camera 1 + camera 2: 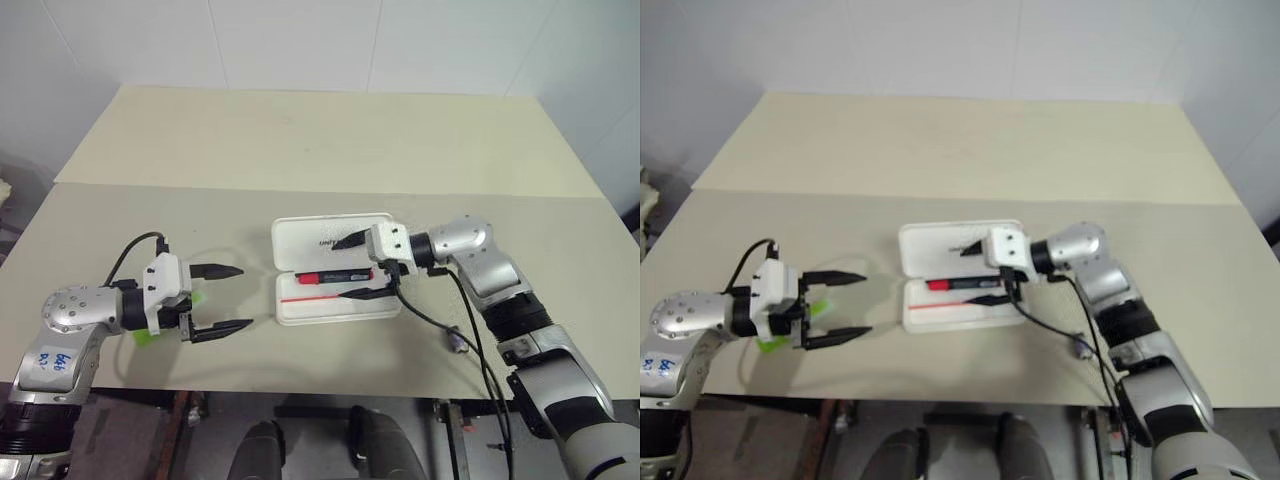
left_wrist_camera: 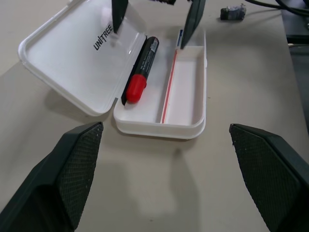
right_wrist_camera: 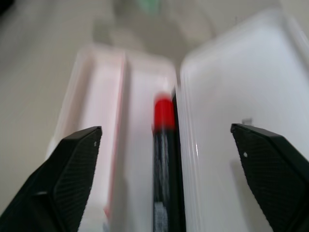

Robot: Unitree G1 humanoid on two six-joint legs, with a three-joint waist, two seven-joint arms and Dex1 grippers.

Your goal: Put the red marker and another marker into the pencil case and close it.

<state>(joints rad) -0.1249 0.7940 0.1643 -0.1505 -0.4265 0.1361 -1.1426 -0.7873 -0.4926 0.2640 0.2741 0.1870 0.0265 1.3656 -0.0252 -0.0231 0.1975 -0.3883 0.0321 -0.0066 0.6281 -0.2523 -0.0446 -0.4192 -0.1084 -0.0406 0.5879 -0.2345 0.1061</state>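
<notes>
We are holding the right tool (image 1: 352, 268) wide open and empty over the pencil case (image 1: 300, 236), the red marker (image 1: 334, 276) lying in its tray between the fingers. Our left tool (image 1: 228, 299), also spread and empty, is hovering at nine o'clock of the case, another marker (image 1: 146, 337) lying on the desk (image 1: 300, 140) beneath its wrist.

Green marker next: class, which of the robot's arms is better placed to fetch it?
Left. The green marker lies beside the open left gripper; the right gripper hangs open over the pencil case.
</notes>
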